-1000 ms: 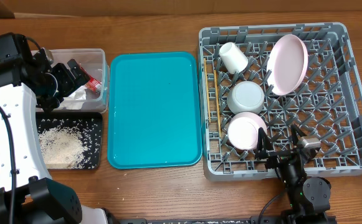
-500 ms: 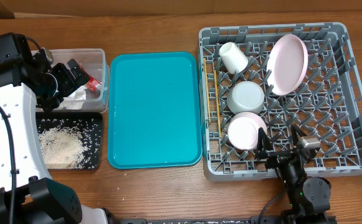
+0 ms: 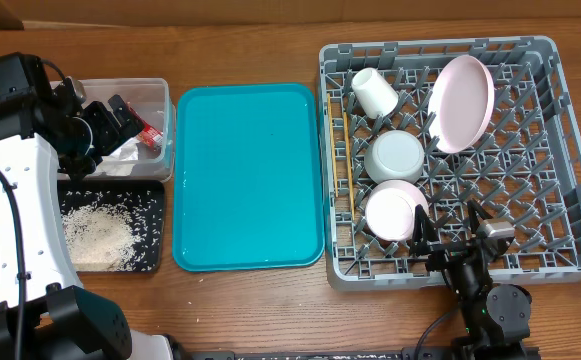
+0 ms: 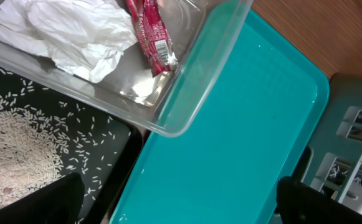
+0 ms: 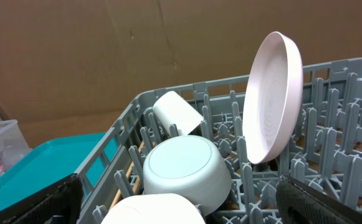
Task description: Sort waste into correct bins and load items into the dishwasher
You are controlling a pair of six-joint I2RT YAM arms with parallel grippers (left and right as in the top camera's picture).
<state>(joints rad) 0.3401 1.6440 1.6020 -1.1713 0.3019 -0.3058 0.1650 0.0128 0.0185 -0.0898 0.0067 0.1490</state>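
- Hovering above the clear tub (image 3: pixel 160 100), left tool (image 3: pixel 110 122) is gaping; napkin (image 4: pixel 75 31) and wrapper (image 4: pixel 152 34) are lying inside.
- Rice (image 3: pixel 95 235) is sitting in black tray (image 3: pixel 155 200).
- Right tool (image 3: pixel 448 232) is gaping over rack (image 3: pixel 570 150) holding plate (image 3: pixel 461 102), cup (image 3: pixel 374 92), bowls (image 3: pixel 395 155), chopsticks (image 3: pixel 347 165).

Teal tray (image 3: pixel 248 175) lies open; upright plate (image 3: pixel 461 103) crowds rack (image 3: pixel 555 190).

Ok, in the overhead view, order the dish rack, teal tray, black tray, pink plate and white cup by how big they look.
Largest to smallest:
1. dish rack
2. teal tray
3. black tray
4. pink plate, which stands on edge and so looks narrower than it is
5. white cup
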